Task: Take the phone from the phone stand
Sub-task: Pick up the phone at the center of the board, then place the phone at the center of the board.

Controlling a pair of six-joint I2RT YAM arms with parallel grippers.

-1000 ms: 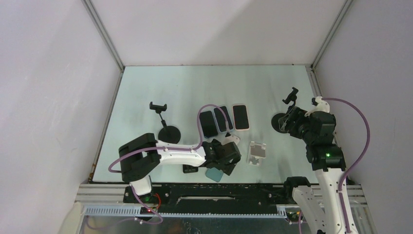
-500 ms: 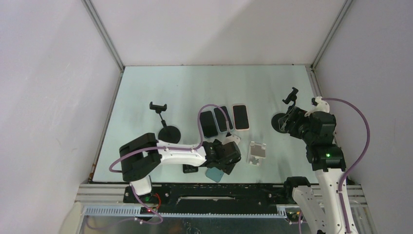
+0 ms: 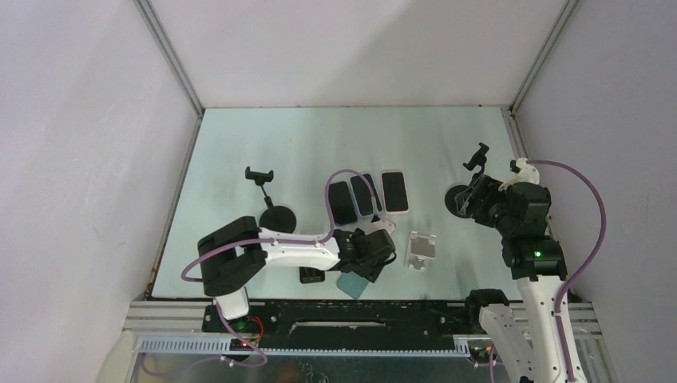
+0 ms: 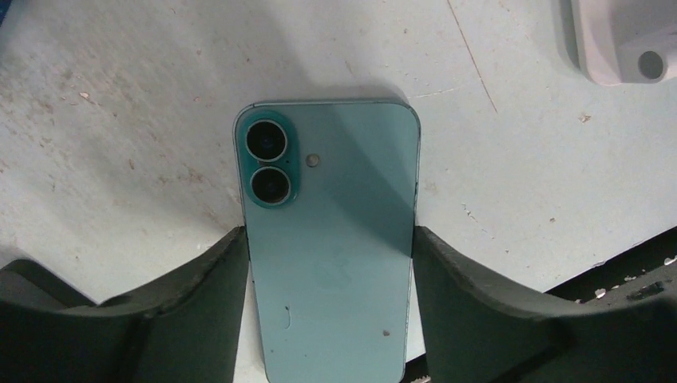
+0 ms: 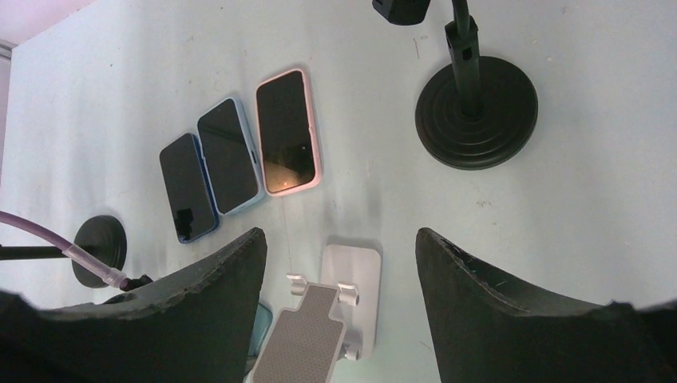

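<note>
My left gripper (image 3: pixel 361 270) is shut on a teal phone (image 3: pixel 350 285), held back-up by its long sides just over the table near the front edge. In the left wrist view the phone (image 4: pixel 331 239) fills the gap between the fingers (image 4: pixel 199 295), camera lenses facing up. The white phone stand (image 3: pixel 421 249) stands empty just right of it; in the right wrist view its base (image 5: pixel 355 275) and grey padded plate (image 5: pixel 307 339) show. My right gripper (image 3: pixel 477 199) hangs open and empty above the table's right side (image 5: pixel 339 239).
Three phones lie face-up in a row mid-table: dark (image 3: pixel 342 201), blue-cased (image 3: pixel 367 194), pink-cased (image 3: pixel 394 191). A black clamp stand with round base (image 3: pixel 275 217) is at left, another (image 3: pixel 461 199) beside my right gripper. A black object (image 3: pixel 311 276) lies under the left arm.
My left wrist has shifted slightly away from the front edge; the teal phone stays at nearly the same spot. The right arm has not moved.
</note>
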